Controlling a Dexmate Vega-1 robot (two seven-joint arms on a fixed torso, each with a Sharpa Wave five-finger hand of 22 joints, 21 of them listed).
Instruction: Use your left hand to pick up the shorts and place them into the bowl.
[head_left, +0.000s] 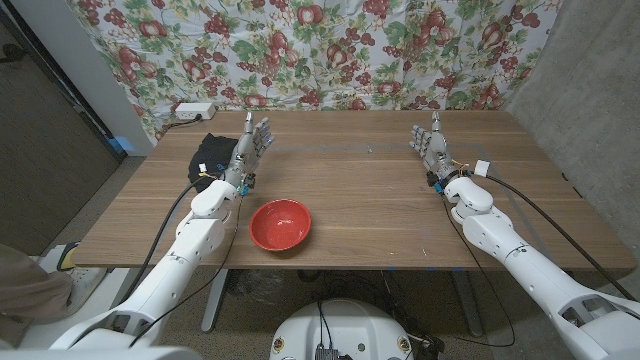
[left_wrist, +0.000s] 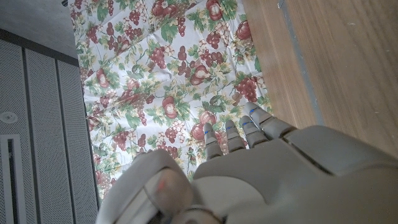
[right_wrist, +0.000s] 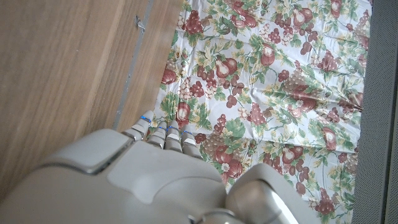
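Black shorts (head_left: 212, 153) lie crumpled near the table's left edge, partly hidden behind my left hand (head_left: 249, 147). That hand stands just to the right of the shorts, fingers pointing at the far side, holding nothing. A red bowl (head_left: 280, 223) sits near the front edge, in front of the left hand and a little to its right. My right hand (head_left: 431, 148) stands on the right side of the table, fingers apart and pointing away, nothing in it. In the left wrist view my left hand (left_wrist: 261, 168) shows its palm, and in the right wrist view my right hand (right_wrist: 149, 174) shows the same.
A white power strip (head_left: 193, 110) lies at the table's back left corner. A floral cloth (head_left: 320, 50) hangs behind the table. A grey wall (head_left: 590, 110) stands close on the right. Bare wood (head_left: 350, 170) spans the table between the hands.
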